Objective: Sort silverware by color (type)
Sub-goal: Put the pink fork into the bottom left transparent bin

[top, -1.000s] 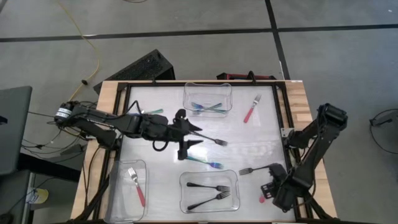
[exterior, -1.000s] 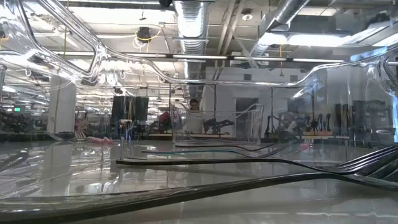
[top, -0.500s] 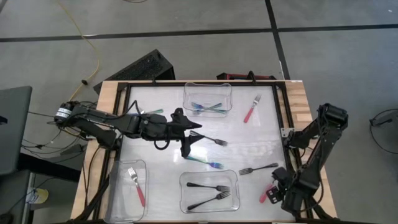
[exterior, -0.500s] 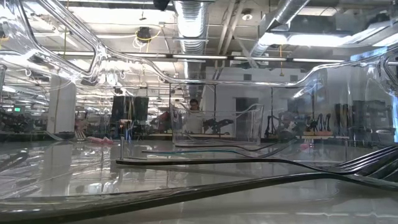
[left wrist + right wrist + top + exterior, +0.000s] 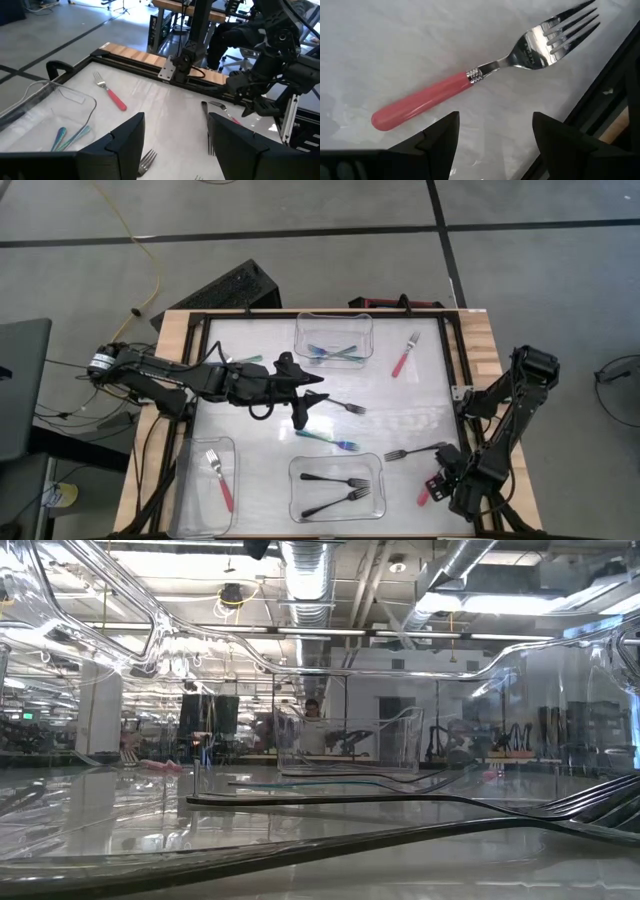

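Right gripper: part open, empty, above the table's near right corner.
Red fork: flat on the table, just ahead of its fingers, untouched.
Left gripper: open, empty, mid-table.

One camera looks straight down on the whole bench, and 1 sits at bench-top height, looking level through a clear bin into the room. The left wrist camera faces across the bench toward the right arm; the right wrist camera hangs close over a red-handled fork, which the overhead view also shows.
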You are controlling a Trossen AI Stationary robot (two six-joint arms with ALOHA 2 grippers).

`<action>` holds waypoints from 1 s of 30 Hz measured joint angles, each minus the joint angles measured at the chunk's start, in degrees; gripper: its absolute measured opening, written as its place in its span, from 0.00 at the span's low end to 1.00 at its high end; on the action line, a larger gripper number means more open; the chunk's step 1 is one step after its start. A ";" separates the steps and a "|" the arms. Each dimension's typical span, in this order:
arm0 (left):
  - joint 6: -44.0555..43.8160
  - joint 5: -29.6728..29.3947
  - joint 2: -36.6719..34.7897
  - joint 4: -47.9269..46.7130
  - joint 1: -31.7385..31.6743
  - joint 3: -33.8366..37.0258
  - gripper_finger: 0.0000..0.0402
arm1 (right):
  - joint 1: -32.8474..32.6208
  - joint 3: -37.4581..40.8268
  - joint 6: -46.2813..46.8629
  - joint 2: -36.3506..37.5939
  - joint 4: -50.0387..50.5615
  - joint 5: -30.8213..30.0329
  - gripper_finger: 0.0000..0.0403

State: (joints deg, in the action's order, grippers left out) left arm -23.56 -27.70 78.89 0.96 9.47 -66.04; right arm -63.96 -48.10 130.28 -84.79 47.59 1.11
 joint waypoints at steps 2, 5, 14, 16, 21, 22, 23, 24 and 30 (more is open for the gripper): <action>0.34 0.00 0.00 -0.04 0.00 0.00 0.50 | 0.53 0.02 -0.11 0.00 0.00 -0.39 0.68; 0.37 0.02 0.00 -0.31 0.00 0.00 0.50 | 1.55 0.02 0.02 -0.07 -0.31 -2.15 0.68; 1.43 0.05 0.00 -0.30 -0.20 0.00 0.50 | 5.44 0.02 -1.03 -0.11 1.98 -3.48 0.68; 1.45 0.43 0.00 -0.30 -0.20 0.00 0.50 | 5.70 0.02 -1.12 -0.11 3.30 -3.29 0.68; 1.46 0.45 0.00 -0.46 -0.20 0.00 0.50 | 5.98 0.02 -1.18 -0.11 4.57 -1.49 0.68; 1.47 0.45 0.00 -0.62 -0.20 0.00 0.50 | 5.98 0.02 -1.16 -0.11 4.59 -1.49 0.68; 1.54 0.46 0.00 -0.69 -0.20 0.00 0.50 | 5.98 0.02 -1.16 -0.11 4.59 -1.49 0.68; 1.94 0.48 0.00 -0.69 -0.20 0.00 0.50 | 5.98 0.02 -1.16 -0.11 4.59 -1.47 0.68; 3.86 1.53 0.00 -0.70 -0.20 0.00 0.50 | 6.38 0.96 -0.69 -0.84 3.82 -0.24 0.68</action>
State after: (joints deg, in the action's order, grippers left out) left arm -19.70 -26.17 78.89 0.26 9.28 -66.04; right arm -57.58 -47.14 129.59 -85.63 51.41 0.86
